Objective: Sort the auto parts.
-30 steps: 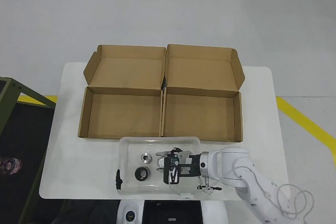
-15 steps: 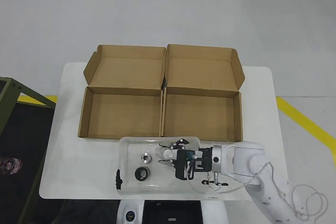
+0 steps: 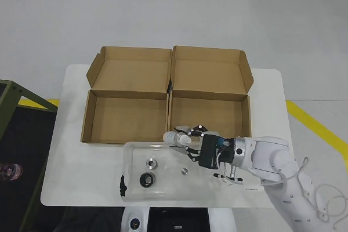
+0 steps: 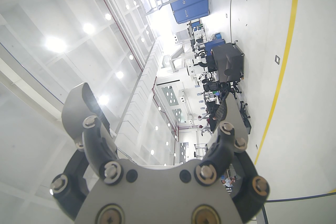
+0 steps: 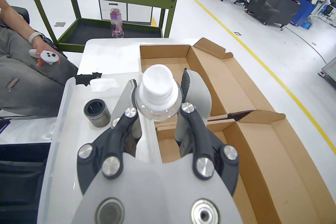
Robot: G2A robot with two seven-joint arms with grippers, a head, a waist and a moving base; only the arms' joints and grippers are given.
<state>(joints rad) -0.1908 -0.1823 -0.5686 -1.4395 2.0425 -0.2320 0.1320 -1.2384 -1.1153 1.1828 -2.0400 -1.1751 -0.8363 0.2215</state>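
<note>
- White-capped clear part (image 5: 157, 89) clamped between the jaws of the right gripper (image 5: 158, 83), cap end pointing back toward the wrist.
- Held above the far rim of the clear tray (image 3: 130, 152), close to the seam between two open cardboard boxes: left box (image 3: 127, 119) and right box (image 3: 207, 120).
- Lying in the tray: black bearing (image 3: 146, 180), silver round part (image 3: 151, 163) just beyond it, and small silver piece (image 3: 185, 171) nearer the gripper, none touching another.
- Left gripper (image 4: 152, 99) with jaws apart, aimed up at a hall ceiling.
</note>
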